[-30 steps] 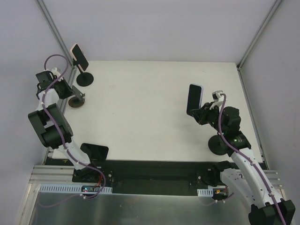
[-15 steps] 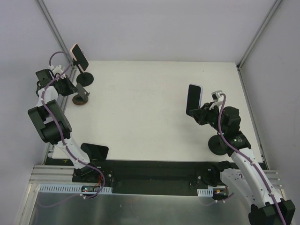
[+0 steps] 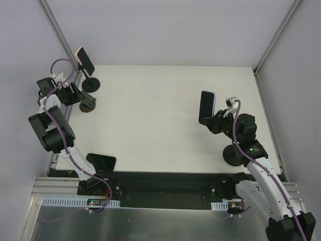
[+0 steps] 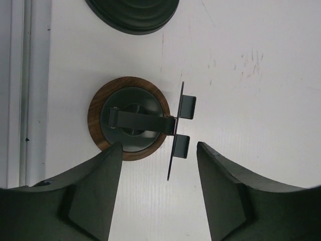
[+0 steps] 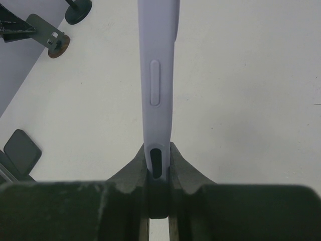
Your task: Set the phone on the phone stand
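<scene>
The white table (image 3: 150, 115) carried everything. At its far-left edge the left gripper (image 4: 159, 145) hung with jaws parted, gripping nothing. It was directly above an empty wood-based phone stand (image 4: 131, 118), whose cradle plate sat between the two fingers. Toward the table's right side the right gripper (image 5: 159, 150) was clamped on the bottom end of a lavender-cased phone (image 5: 160, 75). This phone stood upright above the tabletop, crosswise to the fingers, well apart from the empty stand across the table's width. In the table's far-left corner a black stand (image 3: 91, 84) held a second phone (image 3: 85, 61), tilted. A round black base (image 3: 233, 154) sat near the table's right edge, partly hidden by the right arm. A dark phone (image 3: 102, 162) lay flat at the table's near-left edge.
</scene>
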